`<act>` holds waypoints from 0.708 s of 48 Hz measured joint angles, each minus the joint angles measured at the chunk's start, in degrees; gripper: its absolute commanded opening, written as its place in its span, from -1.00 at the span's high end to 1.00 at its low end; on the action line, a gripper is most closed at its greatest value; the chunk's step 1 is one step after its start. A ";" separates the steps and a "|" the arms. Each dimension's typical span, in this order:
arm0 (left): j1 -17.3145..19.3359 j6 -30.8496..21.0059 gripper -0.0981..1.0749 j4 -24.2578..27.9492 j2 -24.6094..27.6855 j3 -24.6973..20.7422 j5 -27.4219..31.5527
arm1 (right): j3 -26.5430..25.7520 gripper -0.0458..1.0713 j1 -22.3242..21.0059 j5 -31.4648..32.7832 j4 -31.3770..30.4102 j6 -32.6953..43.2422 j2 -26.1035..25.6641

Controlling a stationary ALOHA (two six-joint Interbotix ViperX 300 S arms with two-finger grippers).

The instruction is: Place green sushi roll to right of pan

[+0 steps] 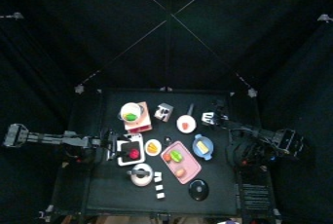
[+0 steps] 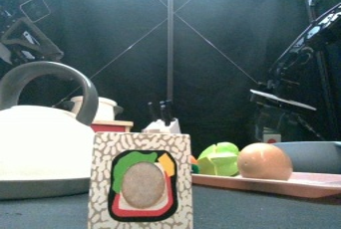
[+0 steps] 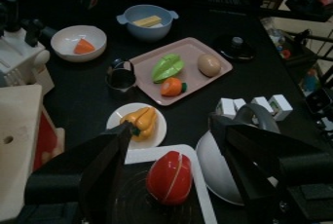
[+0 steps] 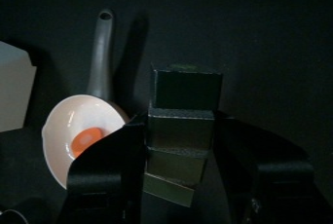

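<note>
The pan (image 1: 189, 123) sits toward the far side of the counter (image 1: 104, 184), right of centre, with its thin handle pointing to the far edge and an orange-red spot on its pale inside. Just to its right, the top view shows a small pale dot, which I take to be the green sushi roll (image 1: 212, 120). It is too small there to be sure, and no other view shows it clearly. If that reading is right, the roll lies close beside the pan's right rim, at the very tip of the right arm.

The right gripper (image 4: 182, 121) hangs over that spot with its jaws spread wide. Its own camera shows the pan (image 4: 81, 130) just off to one side of them. A dark block fills the gap between the jaws and I cannot tell what it is. No roll shows there, so I judge the jaws to be holding nothing.

The coming move turns on that one gap: the roll, if it is the dot, lies under or just beside the right jaws on the side away from the pan. I cannot tell whether this short cylinder stands on end or lies on its side.

The right arm is much the nearer. The left gripper (image 3: 176, 130) rests at the left of the counter, jaws also wide, over a red piece (image 3: 169, 177) on a white dish.
</note>
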 measured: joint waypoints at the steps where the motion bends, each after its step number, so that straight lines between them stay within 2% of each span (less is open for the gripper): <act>1: 0.09 -0.09 -0.83 0.00 0.09 0.00 0.00 | 0.09 -0.38 -0.44 -0.70 -0.18 0.00 0.44; 13: 0.35 -0.09 -0.83 -0.79 0.09 0.00 0.00 | 0.18 -0.55 -2.81 -6.68 -0.97 0.26 5.89; 23: 0.35 -0.09 -0.83 -0.88 0.00 0.00 0.00 | -0.53 -0.75 -3.08 -7.56 -1.41 0.18 8.35; 34: 0.44 -0.09 -0.83 -0.97 0.09 0.00 0.00 | -1.49 -0.77 -3.08 -7.56 -2.11 0.09 8.79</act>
